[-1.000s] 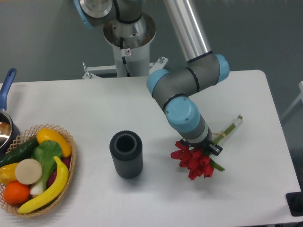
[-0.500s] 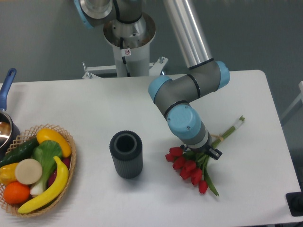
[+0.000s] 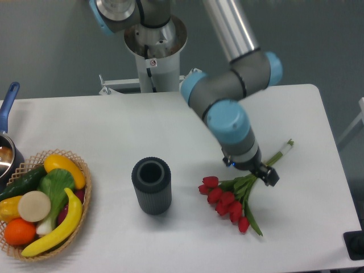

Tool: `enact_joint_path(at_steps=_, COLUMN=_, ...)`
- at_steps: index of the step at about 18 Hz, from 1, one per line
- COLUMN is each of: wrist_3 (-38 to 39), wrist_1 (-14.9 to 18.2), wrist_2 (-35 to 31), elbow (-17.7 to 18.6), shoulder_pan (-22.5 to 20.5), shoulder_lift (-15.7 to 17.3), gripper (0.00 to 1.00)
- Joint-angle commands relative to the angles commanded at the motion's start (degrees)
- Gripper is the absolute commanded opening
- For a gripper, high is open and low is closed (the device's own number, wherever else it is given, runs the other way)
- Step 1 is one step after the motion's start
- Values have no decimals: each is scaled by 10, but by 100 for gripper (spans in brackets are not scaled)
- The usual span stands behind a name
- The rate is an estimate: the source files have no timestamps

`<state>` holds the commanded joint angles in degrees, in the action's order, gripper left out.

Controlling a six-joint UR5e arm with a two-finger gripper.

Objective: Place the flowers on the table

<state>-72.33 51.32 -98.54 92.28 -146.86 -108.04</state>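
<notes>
Flowers (image 3: pixel 228 200) lie on table (image 3: pixel 114 125), right of dark ribbed vase (image 3: pixel 152 186) — apart. Gripper (image 3: pixel 265 174) over stems; finger spread unclear. Far left — wicker basket (image 3: pixel 85 196) holds fruit, vegetables.

The big white table (image 3: pixel 114 131) has round corners. A bunch of red flowers (image 3: pixel 230 202) lies flat on the tabletop near the right edge, toward the front. The red heads point to the front, and the green stems point to the back right. A dark grey vase (image 3: pixel 152 186) stands upright near the middle, closer to the front edge. A round woven basket (image 3: pixel 79 211) full of fruit and vegetables sits at the front left corner. A pot with a blue handle (image 3: pixel 8 114) sits at the left edge.
</notes>
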Motion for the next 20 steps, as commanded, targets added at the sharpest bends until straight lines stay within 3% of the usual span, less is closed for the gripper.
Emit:
enact_joint_path(at_steps=4, wrist_3=-35, wrist_1=30, wrist_2=26, elbow=18, shoulder_pan=-22, shoulder_lift=65, gripper=100)
enact_joint_path(at_steps=7, wrist_3=-165, wrist_1=89, wrist_2=67, elbow=18, shoulder_pan=-61, shoulder_lift=102, gripper=100)
enact_joint_path(at_steps=11, wrist_3=-234, wrist_1=149, wrist_2=126, elbow=16, shoulder_pan=-134, shoulder_lift=137, gripper=100)
enact_joint_path(at_steps=14, wrist_3=-321, wrist_1=185, wrist_2=158, elbow=16, shoulder_pan=-178, shoulder_lift=151, gripper=100)
enact_joint_path(at_steps=20, wrist_3=-374, wrist_1=190, wrist_2=171, elbow=9, shoulder_pan=-198, shoulder_lift=152, gripper=100)
